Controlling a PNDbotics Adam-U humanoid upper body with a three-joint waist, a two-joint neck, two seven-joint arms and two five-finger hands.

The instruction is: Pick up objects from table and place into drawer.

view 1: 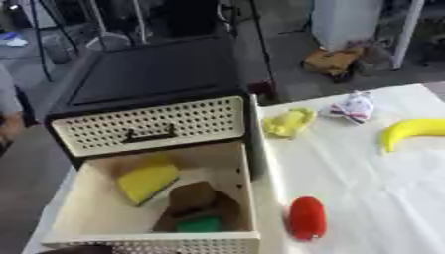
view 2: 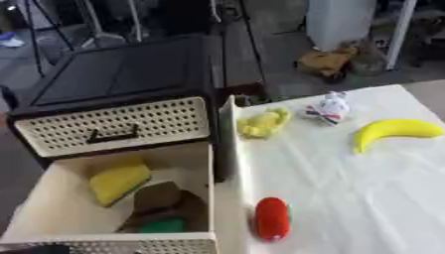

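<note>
Nearby, red object (view 1: pixel 307 218) beside open drawer (view 1: pixel 248 183), no fingers visible.

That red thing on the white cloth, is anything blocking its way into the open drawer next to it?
Nothing visible lies between the red object and the open drawer; only the drawer's side wall separates them, so it must go over that. Inside, a yellow sponge and a brown and green item already take up room.
</note>
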